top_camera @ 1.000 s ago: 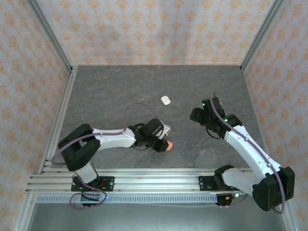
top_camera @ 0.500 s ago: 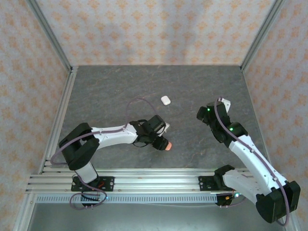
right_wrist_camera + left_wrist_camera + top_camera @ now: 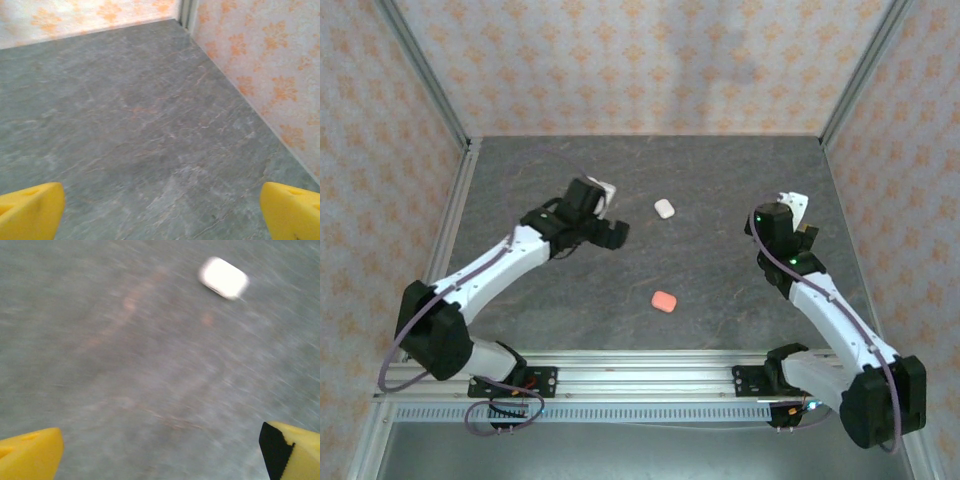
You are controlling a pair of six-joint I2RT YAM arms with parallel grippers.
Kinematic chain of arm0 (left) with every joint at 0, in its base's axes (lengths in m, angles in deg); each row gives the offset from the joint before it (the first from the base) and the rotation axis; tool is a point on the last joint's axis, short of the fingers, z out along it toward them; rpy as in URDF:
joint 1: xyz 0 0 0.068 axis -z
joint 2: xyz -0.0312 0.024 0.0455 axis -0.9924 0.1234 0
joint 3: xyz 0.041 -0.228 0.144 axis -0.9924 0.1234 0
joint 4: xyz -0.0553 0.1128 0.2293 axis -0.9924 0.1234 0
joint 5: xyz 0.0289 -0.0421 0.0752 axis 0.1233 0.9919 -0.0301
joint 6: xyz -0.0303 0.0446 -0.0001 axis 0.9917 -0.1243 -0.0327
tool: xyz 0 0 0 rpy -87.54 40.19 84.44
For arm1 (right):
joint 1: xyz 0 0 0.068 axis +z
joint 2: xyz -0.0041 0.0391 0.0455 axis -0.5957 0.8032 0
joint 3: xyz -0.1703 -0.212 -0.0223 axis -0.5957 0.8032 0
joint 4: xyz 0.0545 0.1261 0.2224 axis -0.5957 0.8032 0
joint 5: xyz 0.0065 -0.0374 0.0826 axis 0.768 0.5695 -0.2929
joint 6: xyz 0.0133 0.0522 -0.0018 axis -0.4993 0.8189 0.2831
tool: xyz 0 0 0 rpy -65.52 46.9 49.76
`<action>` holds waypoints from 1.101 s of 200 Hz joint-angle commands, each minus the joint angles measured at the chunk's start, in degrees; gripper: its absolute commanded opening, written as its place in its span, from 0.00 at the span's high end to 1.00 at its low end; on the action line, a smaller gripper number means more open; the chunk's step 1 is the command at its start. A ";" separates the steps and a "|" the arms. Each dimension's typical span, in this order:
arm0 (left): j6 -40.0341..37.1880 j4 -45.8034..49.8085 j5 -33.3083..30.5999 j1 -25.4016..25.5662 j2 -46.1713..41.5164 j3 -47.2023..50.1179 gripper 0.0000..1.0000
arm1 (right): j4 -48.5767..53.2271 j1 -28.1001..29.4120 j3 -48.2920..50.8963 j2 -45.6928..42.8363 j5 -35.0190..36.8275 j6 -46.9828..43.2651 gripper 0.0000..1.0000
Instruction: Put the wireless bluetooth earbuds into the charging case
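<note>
Hovers with left gripper (image 3: pixel 613 233) spread empty beside white case (image 3: pixel 664 208), right gripper (image 3: pixel 161 210) spread near right edge of table (image 3: pixel 720 170); could skid the smooth shut case if pinched off-centre

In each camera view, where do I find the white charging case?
Top external: the white charging case lies near the middle of the table, farther from the arm bases than the coral case.
Left wrist: upper right, blurred.
Right wrist: the camera faces the far right table corner.
Shared landmark: the grey marbled table.
</note>
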 commanded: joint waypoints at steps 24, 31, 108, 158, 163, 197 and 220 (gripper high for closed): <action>-4.26 -22.39 -7.93 -14.02 -5.35 12.43 0.00 | -27.24 -5.31 11.02 2.46 -0.33 -12.22 0.01; -3.95 -26.43 -8.23 -15.78 -5.57 14.96 0.00 | -29.72 -6.02 12.07 3.07 -1.13 -12.67 0.01; -1.44 -60.98 -1.99 -27.37 -3.16 33.98 0.00 | -45.50 -8.85 14.92 12.26 -7.25 -12.84 0.00; -2.77 -70.95 2.52 -27.37 4.69 33.02 0.00 | -51.72 -11.74 13.13 16.62 -14.09 -11.88 0.00; -2.50 -71.64 2.81 -27.37 5.88 32.68 0.00 | -52.23 -12.13 12.92 17.10 -14.68 -11.71 0.00; 0.04 -75.31 6.05 -27.27 12.51 31.22 0.00 | -59.75 -14.13 14.39 19.55 -16.49 -10.53 0.00; -0.81 -72.79 7.12 -27.27 12.62 29.74 0.00 | -55.07 -14.09 14.52 16.79 -13.91 -12.06 0.00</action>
